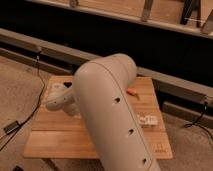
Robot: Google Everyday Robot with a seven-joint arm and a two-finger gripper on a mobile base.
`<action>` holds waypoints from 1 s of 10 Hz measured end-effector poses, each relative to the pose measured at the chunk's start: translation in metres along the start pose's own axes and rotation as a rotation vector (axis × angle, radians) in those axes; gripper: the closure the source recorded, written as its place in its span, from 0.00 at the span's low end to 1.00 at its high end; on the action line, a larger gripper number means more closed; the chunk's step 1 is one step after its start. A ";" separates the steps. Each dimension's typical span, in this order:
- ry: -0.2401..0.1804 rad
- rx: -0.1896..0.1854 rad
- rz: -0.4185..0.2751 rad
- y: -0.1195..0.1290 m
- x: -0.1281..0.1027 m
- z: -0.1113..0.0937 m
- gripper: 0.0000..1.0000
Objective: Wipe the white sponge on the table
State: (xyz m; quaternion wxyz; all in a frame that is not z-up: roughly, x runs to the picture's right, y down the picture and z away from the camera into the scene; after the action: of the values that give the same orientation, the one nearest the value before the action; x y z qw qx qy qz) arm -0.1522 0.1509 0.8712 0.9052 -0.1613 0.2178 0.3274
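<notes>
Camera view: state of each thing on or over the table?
gripper: low over the table's left part, at the end of the arm
arm: reaches across the table, hiding its middle
table: upright, wooden top partly covered by the arm
small orange item: lying on the table right of the arm
white object: resting near the right edge
white sponge: not visible

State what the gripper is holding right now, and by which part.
Cannot be told. The gripper sits low over the left part of the table, and the arm covers what is under it. No white sponge shows in this view.
</notes>
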 end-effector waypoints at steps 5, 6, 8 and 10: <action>-0.072 -0.034 -0.050 0.041 -0.055 -0.022 1.00; -0.084 -0.048 -0.060 0.051 -0.060 -0.028 1.00; -0.102 -0.080 -0.086 0.073 -0.061 -0.040 1.00; -0.103 -0.105 -0.102 0.088 -0.050 -0.046 1.00</action>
State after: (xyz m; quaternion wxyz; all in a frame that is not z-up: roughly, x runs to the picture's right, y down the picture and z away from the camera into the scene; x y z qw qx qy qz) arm -0.2580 0.1692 0.8443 0.9209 -0.2026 0.1449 0.2997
